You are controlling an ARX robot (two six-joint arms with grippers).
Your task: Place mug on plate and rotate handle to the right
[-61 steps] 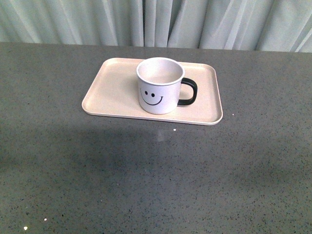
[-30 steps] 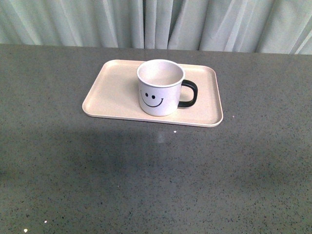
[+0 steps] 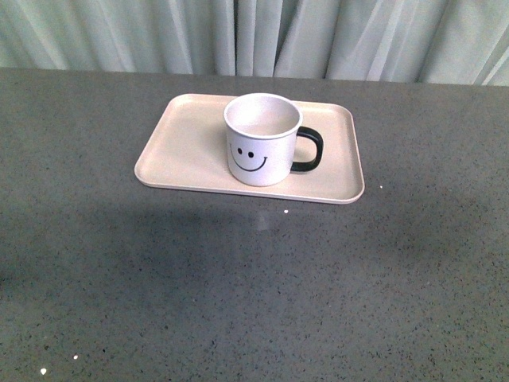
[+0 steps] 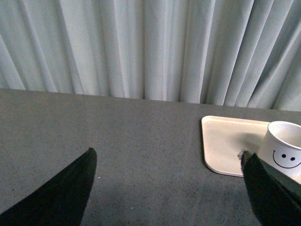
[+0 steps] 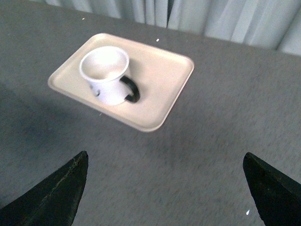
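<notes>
Not yet done, with the mug (image 3: 261,147) upright near the middle of the plate (image 3: 175,171) and the handle (image 3: 308,151) pointing right, and left gripper (image 4: 168,154) and right gripper (image 5: 165,154) hanging well clear, each spread wide on nothing, though only partly in view.

Mug (image 5: 106,75) upright on the plate (image 5: 162,77).
Its handle (image 5: 130,90) points over the plate's bare half; side print blurred, perhaps a face; right gripper (image 5: 163,157) spread wide at frame corners.
</notes>
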